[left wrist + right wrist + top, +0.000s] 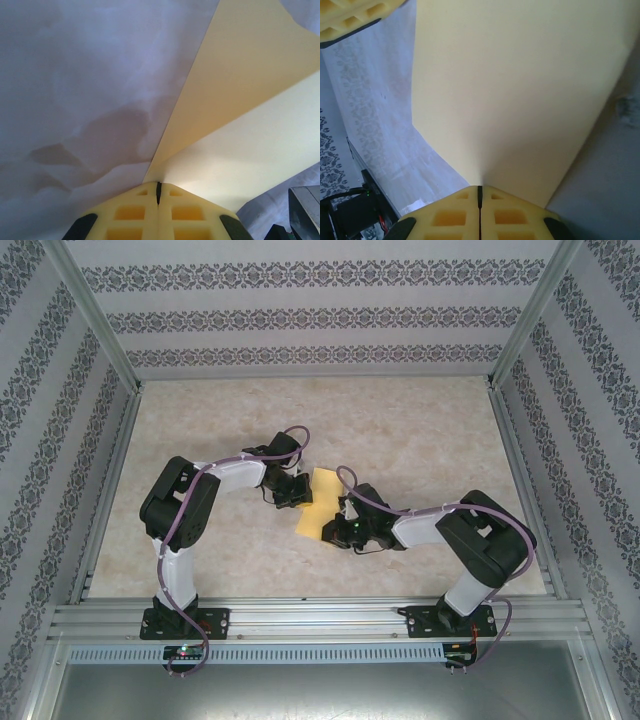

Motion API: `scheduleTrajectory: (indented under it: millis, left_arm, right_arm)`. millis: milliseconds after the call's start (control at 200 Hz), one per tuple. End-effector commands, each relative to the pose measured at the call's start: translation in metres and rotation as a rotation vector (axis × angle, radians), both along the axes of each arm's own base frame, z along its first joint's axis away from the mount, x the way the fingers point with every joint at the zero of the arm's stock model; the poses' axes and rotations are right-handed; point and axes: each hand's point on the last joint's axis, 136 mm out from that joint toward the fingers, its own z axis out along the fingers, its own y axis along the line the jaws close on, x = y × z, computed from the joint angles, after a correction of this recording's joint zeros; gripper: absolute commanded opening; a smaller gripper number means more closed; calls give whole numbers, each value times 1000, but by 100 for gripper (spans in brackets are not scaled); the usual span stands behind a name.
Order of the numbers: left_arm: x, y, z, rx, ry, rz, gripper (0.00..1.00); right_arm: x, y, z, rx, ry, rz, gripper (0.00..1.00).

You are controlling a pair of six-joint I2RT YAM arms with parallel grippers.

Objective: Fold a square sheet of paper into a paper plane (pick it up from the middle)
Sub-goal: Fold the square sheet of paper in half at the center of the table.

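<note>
The pale marbled counter (400, 430) lies under both arms. The square sheet of paper (318, 508) spans the gap between the two grippers, reaching forward from each one's fingertips. The left gripper (158, 194) is fully closed and pinches the sheet at a point where two yellow layers spread apart in a V just ahead of its tips. The right gripper (480, 195) is also fully closed, nipping the sheet's near edge, and the paper fans out ahead of it.
</note>
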Motion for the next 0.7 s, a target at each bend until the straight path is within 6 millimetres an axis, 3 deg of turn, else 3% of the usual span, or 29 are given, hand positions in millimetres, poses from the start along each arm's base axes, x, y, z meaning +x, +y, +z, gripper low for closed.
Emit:
scheduleTrajectory:
  millis: [0, 140, 285, 440, 550, 694]
  left_arm:
    - [-28, 26, -34, 144, 96, 5, 0]
    - [-27, 26, -34, 144, 96, 5, 0]
    - [-27, 26, -33, 143, 94, 3, 0]
    - [-29, 25, -33, 138, 97, 1, 0]
    - [-28, 27, -32, 151, 93, -9, 0]
    - [-29, 27, -34, 150, 98, -11, 0]
  right_arm:
    - [0, -8, 6, -23, -22, -10, 8]
    - [30, -14, 43, 46, -121, -67, 8]
    - [51, -20, 54, 38, -207, -91, 9]
    - [69, -12, 49, 79, -152, -78, 9]
    - [82, -18, 34, 59, -134, -108, 8]
    - [80, -24, 12, 24, -91, -116, 8]
